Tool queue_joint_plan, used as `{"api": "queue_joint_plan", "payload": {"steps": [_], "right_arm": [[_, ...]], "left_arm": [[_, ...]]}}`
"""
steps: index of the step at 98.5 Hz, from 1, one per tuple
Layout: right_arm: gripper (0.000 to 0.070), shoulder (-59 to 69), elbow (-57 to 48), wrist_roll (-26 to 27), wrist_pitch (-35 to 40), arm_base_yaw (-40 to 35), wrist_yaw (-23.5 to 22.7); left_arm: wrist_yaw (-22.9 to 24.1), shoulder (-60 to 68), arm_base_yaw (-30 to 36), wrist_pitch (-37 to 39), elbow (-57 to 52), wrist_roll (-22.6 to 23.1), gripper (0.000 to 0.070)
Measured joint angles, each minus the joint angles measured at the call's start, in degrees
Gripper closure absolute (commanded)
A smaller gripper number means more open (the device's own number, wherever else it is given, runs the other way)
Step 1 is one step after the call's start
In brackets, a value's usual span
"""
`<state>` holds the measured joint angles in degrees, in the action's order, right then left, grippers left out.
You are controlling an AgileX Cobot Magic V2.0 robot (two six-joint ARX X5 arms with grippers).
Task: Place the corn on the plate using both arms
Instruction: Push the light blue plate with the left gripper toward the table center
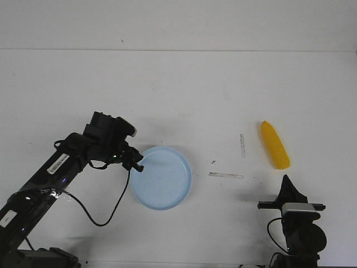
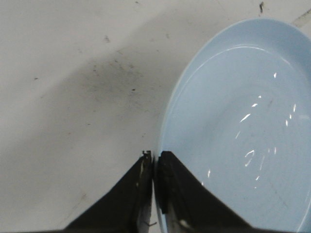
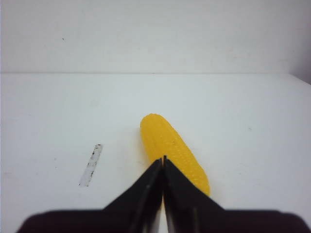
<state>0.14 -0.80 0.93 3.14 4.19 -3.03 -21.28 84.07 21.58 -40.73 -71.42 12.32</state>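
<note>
- Left end effector [image 1: 137,166]: fingers pinched on the near-left rim of the pale blue plate [image 1: 167,184]; in the left wrist view the rim sits between the closed tips.
- Right end effector [image 3: 163,160]: fingers pressed together, holding nothing.
- Corn [image 1: 274,144]: lies flat on the white table [image 1: 178,89], just ahead of the right end effector, well apart from the plate.
- Scuffed tape marks [image 1: 226,175] lie between plate and corn.

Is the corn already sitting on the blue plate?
No, the corn lies on the table, well right of the empty plate.
</note>
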Motion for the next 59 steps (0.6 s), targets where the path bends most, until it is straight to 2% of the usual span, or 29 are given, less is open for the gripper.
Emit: {"api": "queue_joint_plan", "payload": {"steps": [23,59], "right_arm": [[0.0694,0.0,0.0,0.0,0.0,0.0,0.0],[0.0694,0.0,0.0,0.0,0.0,0.0,0.0]], "left_arm": [[0.1,6.9,4.6,6.5,0.0,0.2,0.0700],[0.8,14.9,4.9,11.6,0.0,0.2,0.0699]]}}
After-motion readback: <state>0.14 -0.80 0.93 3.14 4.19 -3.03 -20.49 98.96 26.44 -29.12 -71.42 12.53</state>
